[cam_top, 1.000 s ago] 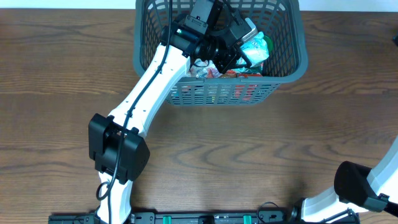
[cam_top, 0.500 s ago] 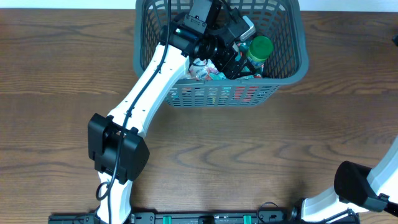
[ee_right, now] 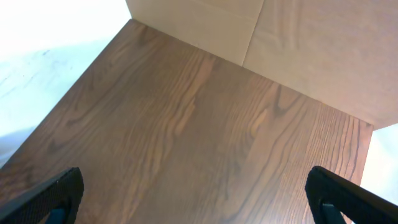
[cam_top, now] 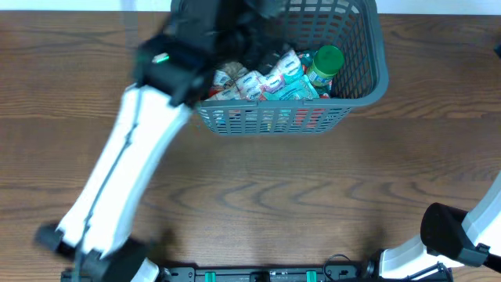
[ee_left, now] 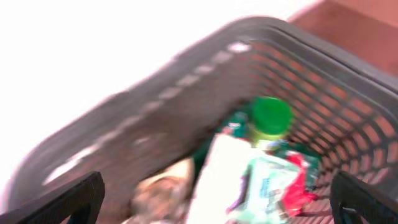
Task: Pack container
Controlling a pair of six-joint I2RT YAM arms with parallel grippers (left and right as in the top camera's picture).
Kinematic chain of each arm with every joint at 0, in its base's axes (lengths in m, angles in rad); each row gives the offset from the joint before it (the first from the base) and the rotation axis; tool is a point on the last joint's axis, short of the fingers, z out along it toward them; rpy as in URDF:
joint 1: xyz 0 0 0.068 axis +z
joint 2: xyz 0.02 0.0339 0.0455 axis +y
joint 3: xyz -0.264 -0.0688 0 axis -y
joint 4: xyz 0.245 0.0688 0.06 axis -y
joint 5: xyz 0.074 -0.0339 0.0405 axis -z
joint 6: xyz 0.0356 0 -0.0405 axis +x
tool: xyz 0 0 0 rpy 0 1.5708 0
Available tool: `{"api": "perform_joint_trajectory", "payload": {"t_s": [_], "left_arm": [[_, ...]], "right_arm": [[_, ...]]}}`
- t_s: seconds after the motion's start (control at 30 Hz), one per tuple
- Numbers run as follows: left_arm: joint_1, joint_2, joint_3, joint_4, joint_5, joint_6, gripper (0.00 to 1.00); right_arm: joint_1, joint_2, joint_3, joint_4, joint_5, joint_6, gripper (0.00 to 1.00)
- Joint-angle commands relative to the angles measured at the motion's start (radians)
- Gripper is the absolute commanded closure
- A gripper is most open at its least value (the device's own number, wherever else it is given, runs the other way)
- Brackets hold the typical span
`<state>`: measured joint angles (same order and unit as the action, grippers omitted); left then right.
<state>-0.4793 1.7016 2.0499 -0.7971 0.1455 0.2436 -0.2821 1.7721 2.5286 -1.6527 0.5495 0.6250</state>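
- Because the large dark grey plastic container (cam_top: 274, 119) with lattice-slotted sides stands at the far side of the brown wooden table (cam_top: 313, 188), a hard knock on its rim could shove or tip it. I judge that the main hazard.
- Inside the container, crinkled white, red and teal snack packets (cam_top: 270, 78) lie heaped along its near wall. A bottle with a round green lid (cam_top: 327, 59) leans among them at its right end. The heap looks loose, so a jolt could topple the bottle or spill a packet over the wall.
- Across the container's left corner lies the white left arm (cam_top: 125, 172), badly blurred in the overhead view. A fast swing that close could clip the rim or catch a finger in the slots.
- Above the container's inside, the left end effector (ee_left: 221, 200) has its fingers spread wide with nothing between them. Nothing can drop from it, but wide fingers make a snag on the wall more likely.
- Well apart from the container, on its right, the right end effector (ee_right: 199, 198) hangs over bare table, fingers spread and holding nothing. It adds little risk where it is.
- Outside the container no packet shows, though the blurred arm hides part of the table.
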Motion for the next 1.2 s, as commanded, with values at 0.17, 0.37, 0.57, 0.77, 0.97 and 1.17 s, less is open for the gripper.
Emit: {"api": "perform_joint_trajectory", "payload": {"t_s": [0.17,0.37,0.57,0.77,0.97,1.17], "left_arm": [[0.21,-0.187,0.008,-0.299,-0.378,-0.303,0.01],[0.35,-0.25,0.008,-0.5,-0.431,-0.328,0.01],[0.392,-0.269,0.008,-0.558,-0.431,-0.328,0.01],[0.392,-0.267,0.008,-0.558,-0.431,-0.328,0.01],[0.392,-0.267,0.008,-0.558,-0.431,-0.328,0.01],[0.392,-0.267,0.008,-0.557,-0.446,-0.323,0.01]], "right_arm": [[-0.005,0.002,-0.004,-0.001,0.006,0.017,0.01],[-0.005,0.002,-0.004,-0.001,0.006,0.017,0.01],[-0.005,0.002,-0.004,-0.001,0.006,0.017,0.01],[-0.005,0.002,-0.004,-0.001,0.006,0.018,0.01],[-0.005,0.002,-0.004,-0.001,0.006,0.017,0.01],[-0.005,0.002,-0.004,-0.001,0.006,0.018,0.01]]}}
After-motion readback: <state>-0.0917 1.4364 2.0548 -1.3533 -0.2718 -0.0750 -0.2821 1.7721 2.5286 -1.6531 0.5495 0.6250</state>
